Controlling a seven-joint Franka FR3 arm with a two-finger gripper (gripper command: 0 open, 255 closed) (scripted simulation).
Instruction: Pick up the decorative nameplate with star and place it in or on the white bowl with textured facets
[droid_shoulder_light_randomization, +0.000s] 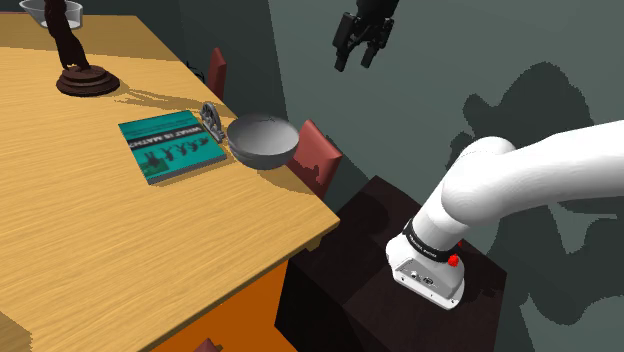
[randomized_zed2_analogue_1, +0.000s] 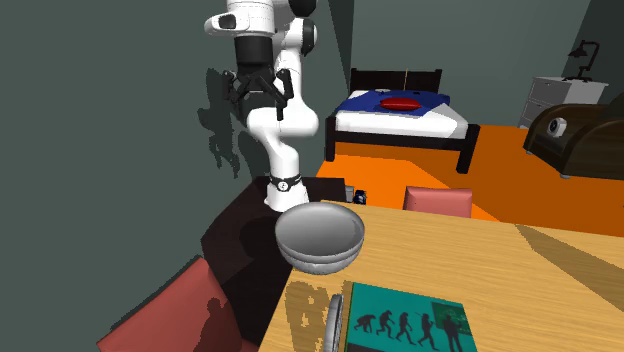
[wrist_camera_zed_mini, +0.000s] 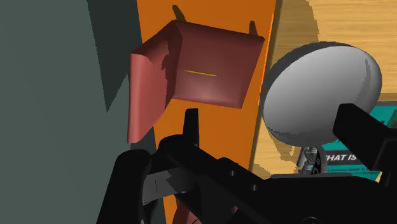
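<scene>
**Pincer released, high beside the worktop**

Your worktop carries a teal book and the grey bowl. At one o'clock in the shoulder view the pincer hangs spread, gripping nothing. The nameplate stands on edge at the bowl's ten o'clock, between bowl and book.

The bench carries 1 grey bowl, 1 grey nameplate and 1 teal book just beside that bowl, plus 1 dark figurine and 1 clear bowl well apart from it. 2 red chairs stand near the grey bowl.
</scene>
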